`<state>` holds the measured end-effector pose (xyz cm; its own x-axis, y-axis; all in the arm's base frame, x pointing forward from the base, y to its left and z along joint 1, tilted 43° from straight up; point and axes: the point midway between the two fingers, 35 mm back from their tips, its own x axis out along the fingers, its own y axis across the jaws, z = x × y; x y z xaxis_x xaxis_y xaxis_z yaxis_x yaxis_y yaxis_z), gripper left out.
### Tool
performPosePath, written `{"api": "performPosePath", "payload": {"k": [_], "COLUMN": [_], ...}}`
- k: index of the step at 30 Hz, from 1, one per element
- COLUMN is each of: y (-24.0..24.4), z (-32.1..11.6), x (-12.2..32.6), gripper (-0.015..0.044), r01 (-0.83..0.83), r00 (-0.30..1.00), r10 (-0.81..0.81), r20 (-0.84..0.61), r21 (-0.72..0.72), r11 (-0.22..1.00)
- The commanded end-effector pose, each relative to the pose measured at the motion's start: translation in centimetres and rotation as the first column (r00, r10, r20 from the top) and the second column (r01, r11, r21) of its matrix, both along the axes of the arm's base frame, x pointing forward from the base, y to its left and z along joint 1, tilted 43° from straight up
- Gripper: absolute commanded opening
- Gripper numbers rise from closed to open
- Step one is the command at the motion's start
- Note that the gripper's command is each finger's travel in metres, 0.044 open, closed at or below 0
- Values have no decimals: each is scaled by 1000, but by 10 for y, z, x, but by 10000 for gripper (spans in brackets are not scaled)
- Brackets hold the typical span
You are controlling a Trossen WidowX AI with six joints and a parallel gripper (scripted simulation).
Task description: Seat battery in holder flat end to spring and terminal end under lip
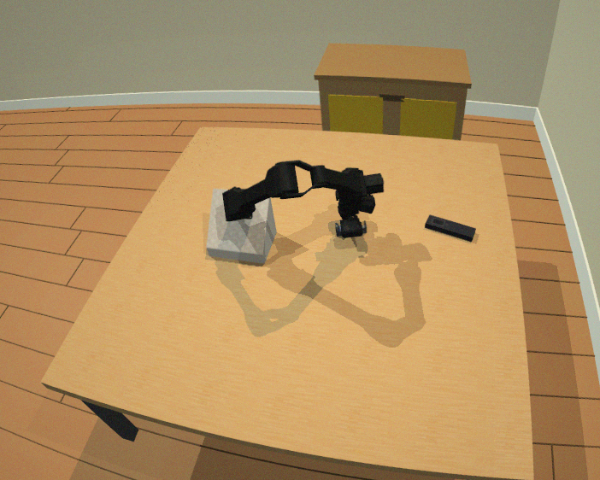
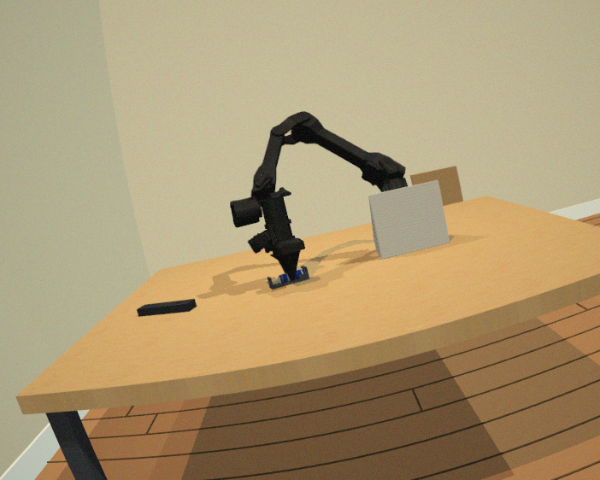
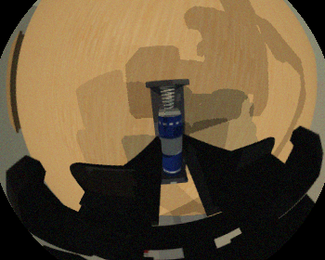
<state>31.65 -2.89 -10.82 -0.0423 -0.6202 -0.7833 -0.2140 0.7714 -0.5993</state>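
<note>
The dark holder (image 2: 304,275) (image 3: 167,83) is on the table, its coil spring (image 3: 167,98) showing at the far end in the wrist view. The blue and silver battery (image 2: 283,277) (image 3: 172,146) lies lengthwise over the holder. Its far end is at the spring's near end; its near end is close to the holder's near end wall. I cannot tell whether it lies fully flat or whether the terminal end is under the lip. My gripper (image 1: 350,229) (image 2: 292,277) (image 3: 170,139) points down, shut on the battery, one finger on each side. The fingers hide part of the holder's sides.
A black oblong object (image 1: 450,228) (image 2: 166,307) lies on the table (image 1: 300,395) (image 2: 353,330), beyond the gripper from the arm's base. The arm stands at a pale block (image 1: 238,242) (image 2: 409,219). A cabinet (image 1: 393,63) is behind the table.
</note>
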Motion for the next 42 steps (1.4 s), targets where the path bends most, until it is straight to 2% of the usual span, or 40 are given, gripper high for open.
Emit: {"api": "performPosePath", "payload": {"k": [1,4,18,21,26,29,42], "y": [0,0,10,19,55,60,61], "z": [0,0,11,20,60,65,64], "x": [-1,-1,0,1,2,1,1], "gripper": [89,165,165,244,375,440,440], "r01": [-5,-5,1,-4,1,1,1], "r00": [1000,1000,1000,1000,1000,1000,1000], "r10": [5,5,-1,4,-1,-1,-1], "r20": [-6,-6,-2,-6,-2,-2,-2], "r21": [0,0,1,-1,5,5,5], "r11": [1000,1000,1000,1000,1000,1000,1000]}}
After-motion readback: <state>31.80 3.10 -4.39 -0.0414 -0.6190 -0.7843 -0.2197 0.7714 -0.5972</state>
